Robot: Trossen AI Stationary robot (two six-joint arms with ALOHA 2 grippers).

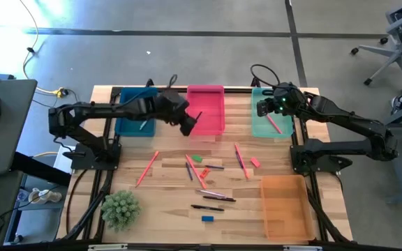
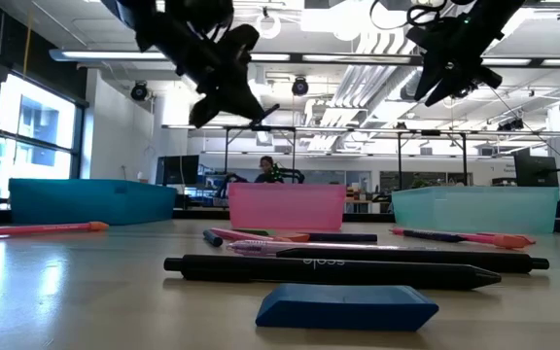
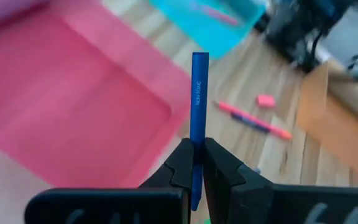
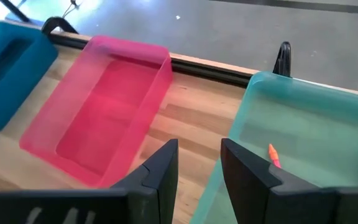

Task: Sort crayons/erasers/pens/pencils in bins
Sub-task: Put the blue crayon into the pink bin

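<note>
**Q:** What do the fingers of the left gripper (image 3: 193, 163) hold?

**A:** They are pinched tight on a blue stick (image 3: 198, 106) marked "NON-TOXIC". Most of it stands out past the fingertips; a short end shows behind them. Beyond the tips lies the pink bin (image 3: 79, 106), the stick's far end well past its near edge.

**Q:** How is the left arm posed?

**A:** In the high view it reaches across from the left, its gripper (image 1: 187, 120) raised at the pink bin's (image 1: 206, 108) left edge, beside the dark blue bin (image 1: 132, 111). The low view shows the gripper (image 2: 224, 92) well above the table, angled downward.

**Q:** And the right gripper (image 4: 199, 165)?

**A:** Its fingers stand parted with a clear gap and nothing between them. Ahead of the fingertips is the teal-green bin (image 4: 303, 118), a salmon-pink stick (image 4: 273, 155) lying inside close to one finger. The arm is bent inward, the gripper (image 1: 265, 106) high over that bin (image 1: 271, 122).

**Q:** Where are the remaining items?

**A:** On the table (image 1: 166, 209), well apart from both sets of fingers: the pink eraser (image 1: 255, 162), green eraser (image 1: 197, 158), blue eraser (image 1: 207, 218), several pens (image 1: 218, 199) and the orange bin (image 1: 285, 206). In the low view the blue eraser (image 2: 346, 306) lies nearest, a black pen (image 2: 329, 269) just behind it.
</note>
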